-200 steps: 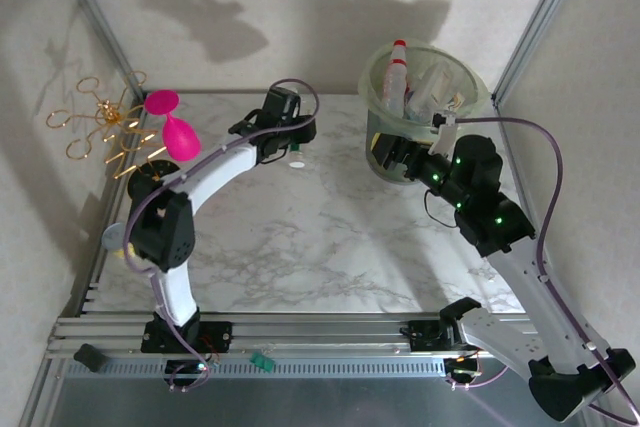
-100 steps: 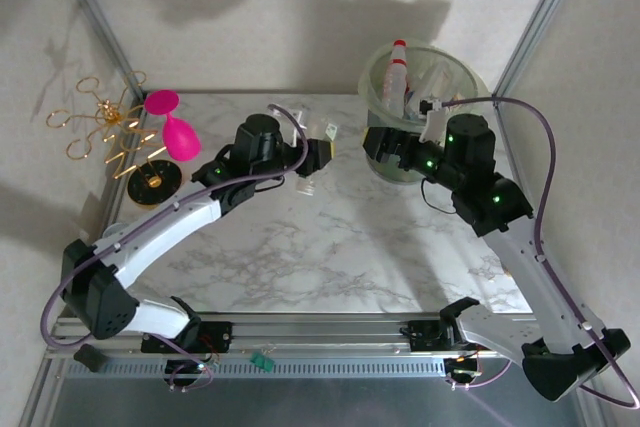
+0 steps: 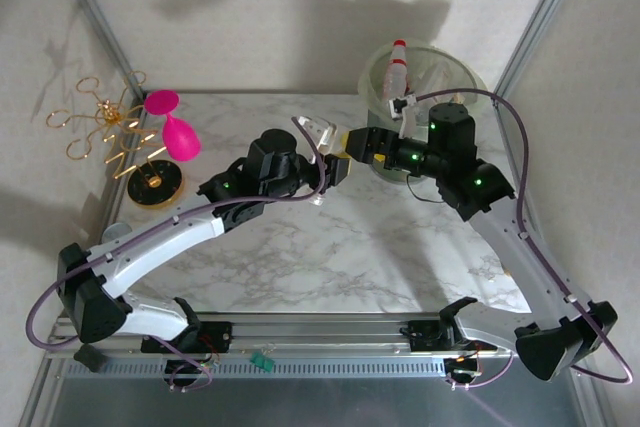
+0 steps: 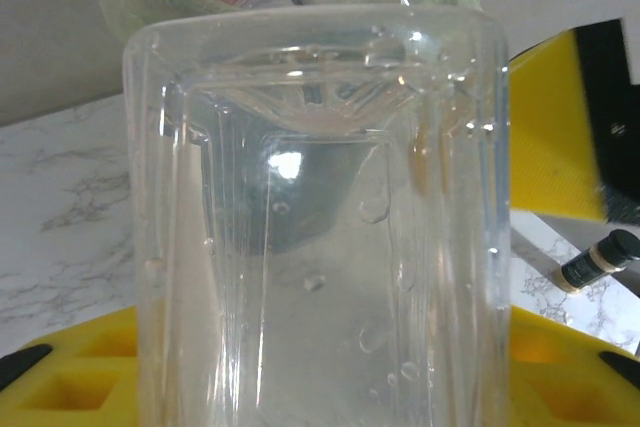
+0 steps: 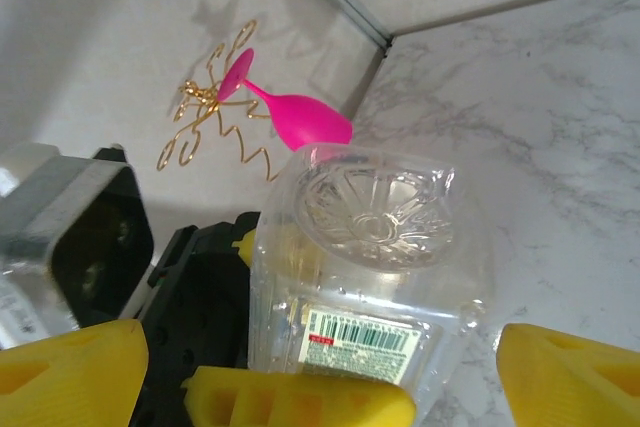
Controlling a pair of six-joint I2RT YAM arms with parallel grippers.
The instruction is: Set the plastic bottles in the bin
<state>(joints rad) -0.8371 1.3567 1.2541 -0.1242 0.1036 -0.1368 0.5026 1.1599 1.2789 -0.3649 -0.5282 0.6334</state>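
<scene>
A clear plastic bottle [image 3: 321, 135] with a barcode label hangs over the table's middle back. My left gripper [image 3: 328, 162] is shut on it. In the left wrist view the bottle [image 4: 320, 227] stands between my yellow fingers [image 4: 80, 367]. My right gripper [image 3: 354, 143] has its jaws open on either side of the same bottle [image 5: 370, 247], with a gap at the right finger [image 5: 570, 377]. The left gripper's yellow finger [image 5: 300, 397] lies against the label. The pale-green bin [image 3: 470, 79] stands at the back right. It holds several bottles, one with a red cap [image 3: 398, 65].
A pink goblet [image 3: 176, 133] and a gold wire stand [image 3: 105, 127] sit at the back left, also in the right wrist view as goblet [image 5: 300, 117] and stand [image 5: 215, 112]. Metal frame posts rise at both back corners. Bare marble lies in front of the arms.
My left arm has swung right from the back centre, carrying the bottle towards the bin. My right gripper has moved left from the bin's front to the bottle, its jaws narrowing slightly.
</scene>
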